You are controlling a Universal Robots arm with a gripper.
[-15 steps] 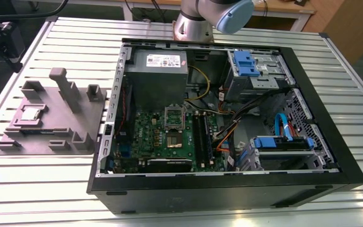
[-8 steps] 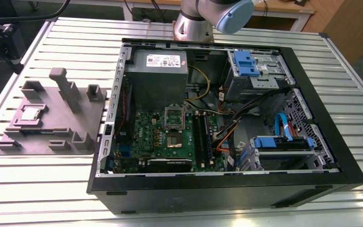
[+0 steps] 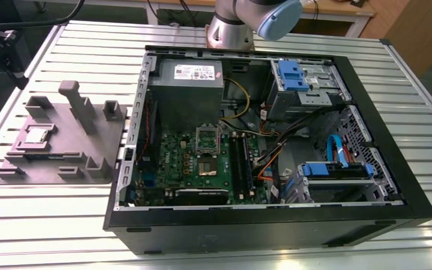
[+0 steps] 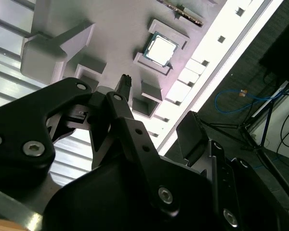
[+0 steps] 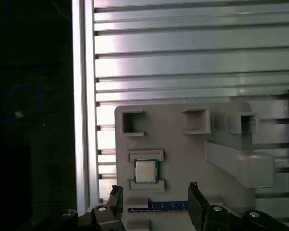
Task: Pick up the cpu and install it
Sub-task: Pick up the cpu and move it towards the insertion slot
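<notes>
Your gripper (image 5: 154,187) holds its matte black, angular fingers (image 5: 196,207) wide apart, with nothing between them. Beyond their tips the cpu (image 5: 146,171), a thin square with a silvery top, lies flat in a framed pocket of the moulded grey fixture (image 5: 183,154). The fixture rests on the ribbed aluminium table (image 5: 183,62), just beside the open black computer case (image 3: 269,225).
</notes>
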